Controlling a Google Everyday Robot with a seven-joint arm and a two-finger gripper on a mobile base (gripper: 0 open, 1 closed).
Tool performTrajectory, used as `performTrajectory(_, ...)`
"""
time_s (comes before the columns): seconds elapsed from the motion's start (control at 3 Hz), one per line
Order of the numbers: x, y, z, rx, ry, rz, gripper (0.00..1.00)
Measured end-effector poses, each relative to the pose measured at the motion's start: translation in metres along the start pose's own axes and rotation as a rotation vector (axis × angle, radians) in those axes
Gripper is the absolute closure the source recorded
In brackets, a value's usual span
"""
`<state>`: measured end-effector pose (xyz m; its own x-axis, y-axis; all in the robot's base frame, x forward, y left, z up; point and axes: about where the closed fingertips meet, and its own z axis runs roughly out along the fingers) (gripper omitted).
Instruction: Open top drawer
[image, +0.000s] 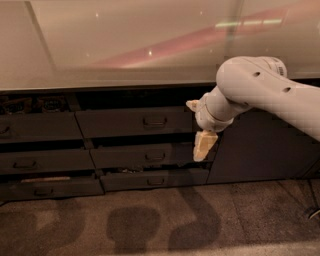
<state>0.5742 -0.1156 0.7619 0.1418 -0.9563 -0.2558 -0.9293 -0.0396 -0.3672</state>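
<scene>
jaws low by right edge of top drawer (125, 122), handle (155, 121) well apart

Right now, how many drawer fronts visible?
6: three in the centre stack, top drawer uppermost; three in the left stack. Claw hangs at centre stack's right end; arm may hide more.

Dim warm light, pink glare streak across countertop (125, 45), pale gripper (204, 144) at dark drawers' (135, 121) right end, shadows on floor (150, 225).
</scene>
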Motion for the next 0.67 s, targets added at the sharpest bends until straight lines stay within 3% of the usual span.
performTrajectory(0.67,0.046,-0.011,0.061,-0.109,0.008,0.062,0.00)
